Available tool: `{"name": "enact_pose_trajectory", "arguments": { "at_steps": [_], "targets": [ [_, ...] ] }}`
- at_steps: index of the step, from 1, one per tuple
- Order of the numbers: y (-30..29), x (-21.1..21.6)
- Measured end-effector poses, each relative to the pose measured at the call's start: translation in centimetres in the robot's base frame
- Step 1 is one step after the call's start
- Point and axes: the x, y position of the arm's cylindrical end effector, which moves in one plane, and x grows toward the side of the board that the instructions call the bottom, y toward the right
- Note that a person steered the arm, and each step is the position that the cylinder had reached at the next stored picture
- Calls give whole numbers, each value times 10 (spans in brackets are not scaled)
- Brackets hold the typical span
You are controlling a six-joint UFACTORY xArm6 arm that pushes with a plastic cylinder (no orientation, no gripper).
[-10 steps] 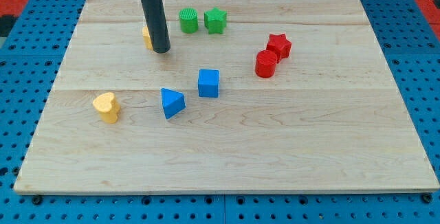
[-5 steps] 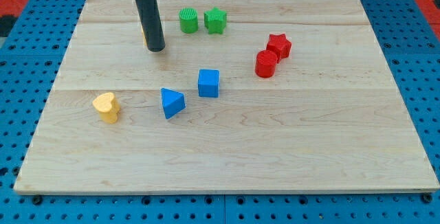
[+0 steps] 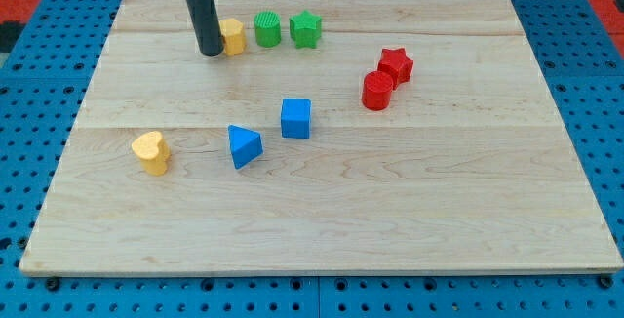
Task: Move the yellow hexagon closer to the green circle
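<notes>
The yellow hexagon lies near the view's top, a short gap to the left of the green circle. My tip rests against the hexagon's left side. The dark rod rises from it out of the view's top.
A green star stands right of the green circle. A red star and a red cylinder are at the right. A blue cube and a blue triangle are mid-board. A yellow heart is at the left.
My tip has moved up and to the left, round to the hexagon's left side. The hexagon has shifted right and up, nearer the green circle.
</notes>
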Motion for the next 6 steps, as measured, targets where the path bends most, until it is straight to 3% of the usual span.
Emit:
{"name": "enact_pose_trajectory", "arguments": {
  "at_steps": [6],
  "targets": [
    [18, 6]
  ]
}}
